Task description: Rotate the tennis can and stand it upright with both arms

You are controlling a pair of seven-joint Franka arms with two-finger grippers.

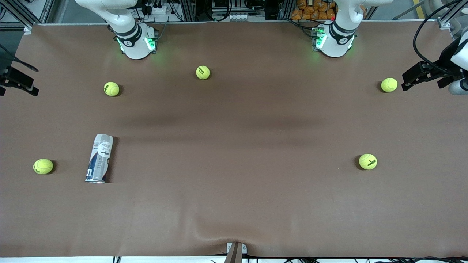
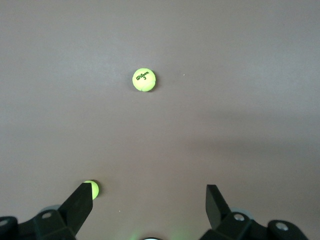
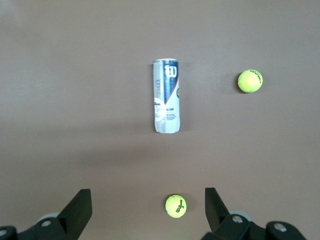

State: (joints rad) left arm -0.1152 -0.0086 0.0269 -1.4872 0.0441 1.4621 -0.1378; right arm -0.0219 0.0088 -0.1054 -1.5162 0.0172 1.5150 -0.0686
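The tennis can point(image 1: 99, 158) lies on its side on the brown table, toward the right arm's end, with its silver rim nearer to the front camera. It also shows in the right wrist view point(image 3: 166, 96). My right gripper point(image 3: 147, 191) is open and empty, high over the table. It is over the stretch between the right arm's base point(image 1: 135, 40) and the can, and well clear of the can. My left gripper point(image 2: 150, 187) is open and empty, high over the table near the left arm's base point(image 1: 334, 40). Both grippers show in the front view.
Several yellow-green tennis balls lie scattered: one beside the can point(image 1: 43, 166), one farther from the front camera than the can point(image 1: 111, 88), one between the bases point(image 1: 203, 72), and two toward the left arm's end point(image 1: 367, 161) point(image 1: 389, 84). My black grippers jut in at both table ends point(image 1: 420, 76) point(image 1: 18, 83).
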